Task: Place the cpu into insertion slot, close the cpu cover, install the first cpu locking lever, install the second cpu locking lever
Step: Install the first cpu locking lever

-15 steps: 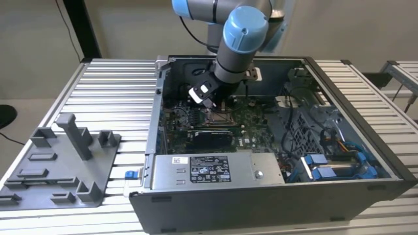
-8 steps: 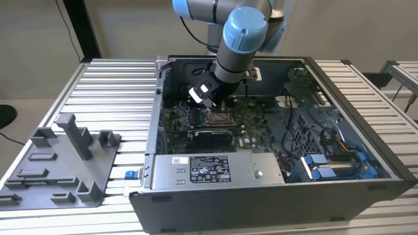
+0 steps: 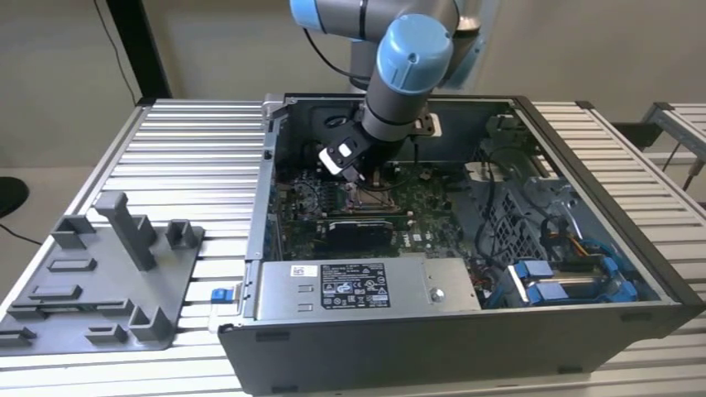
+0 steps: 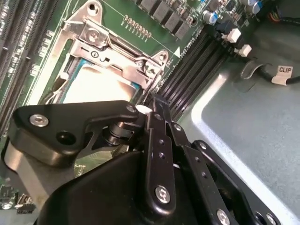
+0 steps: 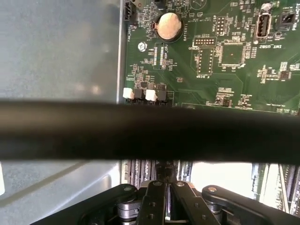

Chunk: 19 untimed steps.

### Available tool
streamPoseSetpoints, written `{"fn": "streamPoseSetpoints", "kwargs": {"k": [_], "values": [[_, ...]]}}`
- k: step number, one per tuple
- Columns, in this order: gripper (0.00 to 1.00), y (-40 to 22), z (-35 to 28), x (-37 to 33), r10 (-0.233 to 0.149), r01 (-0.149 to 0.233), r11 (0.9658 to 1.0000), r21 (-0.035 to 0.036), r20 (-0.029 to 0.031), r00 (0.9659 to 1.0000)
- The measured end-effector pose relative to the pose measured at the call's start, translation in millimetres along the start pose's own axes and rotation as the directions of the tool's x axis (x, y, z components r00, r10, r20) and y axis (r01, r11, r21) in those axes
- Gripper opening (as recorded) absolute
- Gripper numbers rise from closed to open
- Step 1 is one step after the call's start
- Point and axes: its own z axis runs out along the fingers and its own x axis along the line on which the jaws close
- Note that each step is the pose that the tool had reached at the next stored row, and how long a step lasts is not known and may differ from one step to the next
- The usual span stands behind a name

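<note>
In the second wrist view the cpu [image 4: 101, 83] lies in the insertion slot [image 4: 75, 22], its silvery top showing through the window. The cpu cover [image 4: 119, 52] is folded down flat over it. My gripper [image 4: 151, 107] hovers at the socket's corner beside the memory slots, its black linkage drawn together and shut, with the tips hidden behind its own links. I cannot make out either locking lever's position. In the exterior view the gripper [image 3: 353, 178] reaches down into the open case, just above the socket [image 3: 369, 197].
A grey power-supply box [image 3: 364, 285] lines the case's near wall. Black memory slots [image 4: 187, 70] run beside the socket. Blue drive brackets [image 3: 557, 281] and cables sit at the exterior view's right, and a grey fixture tray [image 3: 99, 281] at its left. A dark band [image 5: 150, 131] crosses the first wrist view.
</note>
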Motion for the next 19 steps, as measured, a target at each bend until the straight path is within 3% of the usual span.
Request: {"fn": "streamPoseSetpoints", "kwargs": {"k": [2,4,8,19], "values": [[0.00,0.2,0.4,0.2,-0.002,0.002,1.0000,-0.0015,-0.0229,0.9997],[0.00,0.1,-0.7,0.6,-0.003,0.003,1.0000,-0.0017,-0.0321,0.9995],[0.00,-0.6,-10.6,4.7,-0.003,0.003,1.0000,-0.0011,-0.0352,0.9994],[0.00,-3.6,-56.6,24.2,-0.003,0.003,1.0000,-0.0007,-0.0350,0.9994]]}}
